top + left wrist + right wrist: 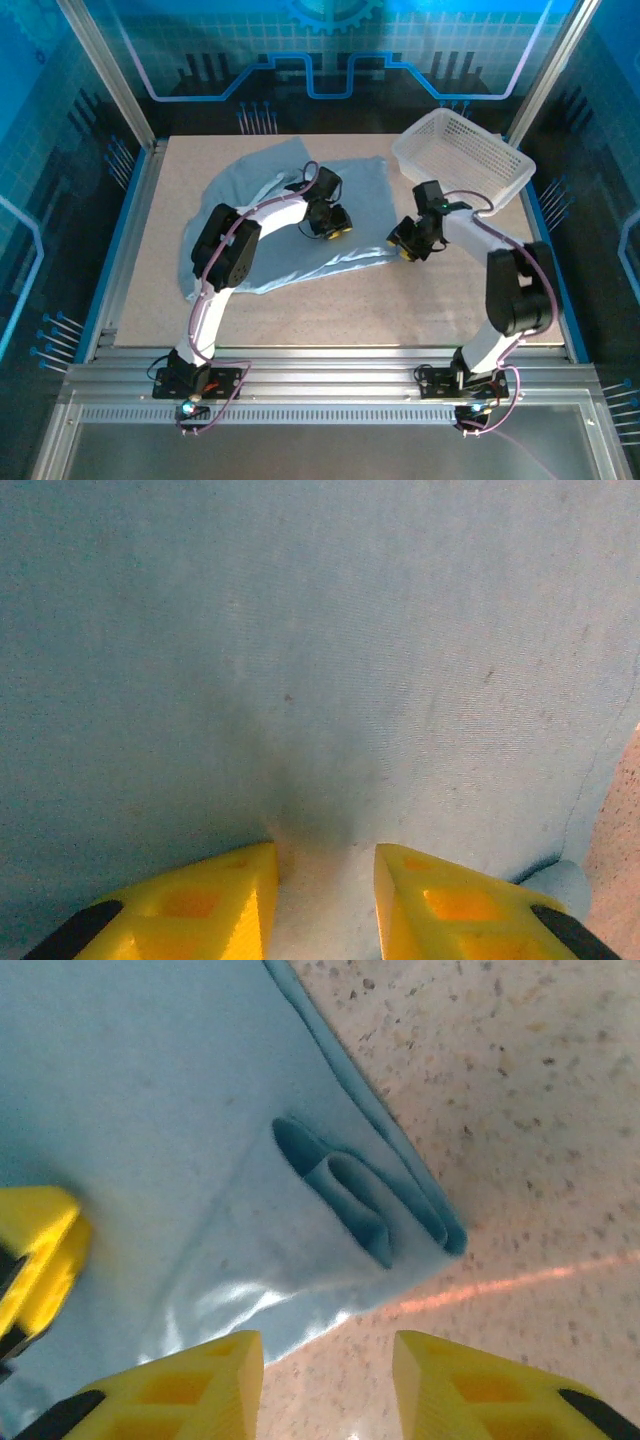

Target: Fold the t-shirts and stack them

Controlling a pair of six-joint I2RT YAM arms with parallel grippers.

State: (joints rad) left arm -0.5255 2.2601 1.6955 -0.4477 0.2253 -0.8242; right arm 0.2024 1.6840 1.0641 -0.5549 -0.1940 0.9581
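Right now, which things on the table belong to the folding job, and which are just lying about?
Part of the job:
- pale blue t-shirt, spread out
- left gripper, over the shirt
- right gripper, at the shirt's right edge

Just lying about:
- white lattice basket, far right

My right gripper [325, 1360] hangs with jaws apart above the pale blue t-shirt's [160, 1110] folded, creased corner on the speckled table [520, 1110].
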